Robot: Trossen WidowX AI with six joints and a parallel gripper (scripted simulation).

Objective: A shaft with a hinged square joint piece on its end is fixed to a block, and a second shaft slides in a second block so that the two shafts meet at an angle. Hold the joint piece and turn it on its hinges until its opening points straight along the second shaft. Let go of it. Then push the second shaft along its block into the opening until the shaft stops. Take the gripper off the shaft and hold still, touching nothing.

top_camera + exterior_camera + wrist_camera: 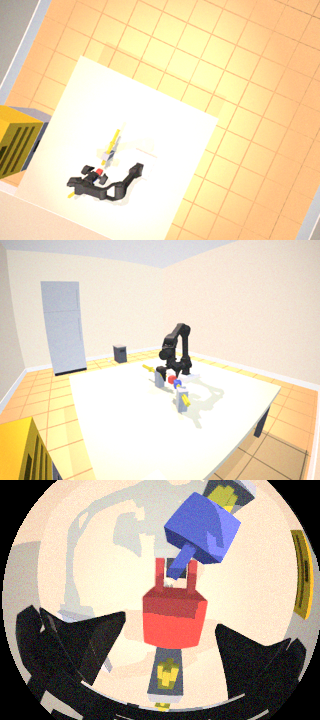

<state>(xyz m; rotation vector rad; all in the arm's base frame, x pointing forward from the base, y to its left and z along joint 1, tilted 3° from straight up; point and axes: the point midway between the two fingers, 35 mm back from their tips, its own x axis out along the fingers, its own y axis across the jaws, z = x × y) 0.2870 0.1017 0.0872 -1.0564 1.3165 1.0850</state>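
Observation:
The red square joint piece is hinged to a blue piece on the fixed yellow shaft in the grey block. The second yellow shaft passes through the second grey block. Its near end faces the red piece, apart from it, and the two look about in line. The opening itself is hidden. My gripper is open and empty, with its fingers on either side of the red piece and gaps showing.
The raised collar on the second shaft is beyond its block. The arm's base stands on a pale plate beside the blocks. A yellow cabinet stands off the table's edge.

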